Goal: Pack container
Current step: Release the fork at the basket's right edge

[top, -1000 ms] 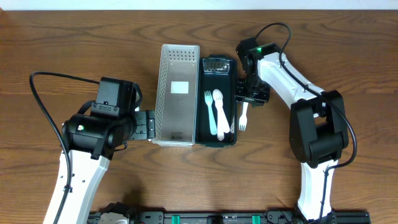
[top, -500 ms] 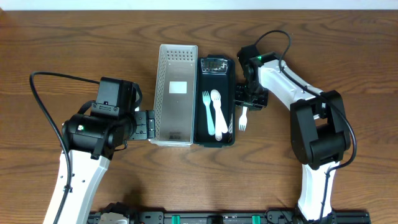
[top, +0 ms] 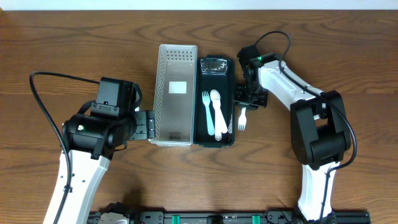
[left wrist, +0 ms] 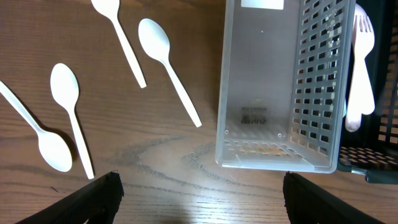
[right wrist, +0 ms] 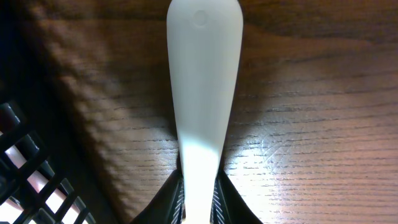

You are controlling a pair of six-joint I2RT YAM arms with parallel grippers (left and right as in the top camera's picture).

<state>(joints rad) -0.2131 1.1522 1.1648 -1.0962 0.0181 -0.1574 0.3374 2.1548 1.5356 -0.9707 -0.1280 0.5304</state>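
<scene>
The right hand, pinching the white fork, had stayed beside the black container; dropping it in seemed next. The left hand stayed spread wide.

overhead: straight down over my whole table | my left wrist: close, facing white basket end | my right wrist: tight on fork handle | both overlap overhead

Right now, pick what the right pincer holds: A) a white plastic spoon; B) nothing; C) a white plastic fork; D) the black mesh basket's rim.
C: the right pincer is shut on the handle of the white plastic fork, whose tines show beside the black mesh basket in the overhead view.
</scene>
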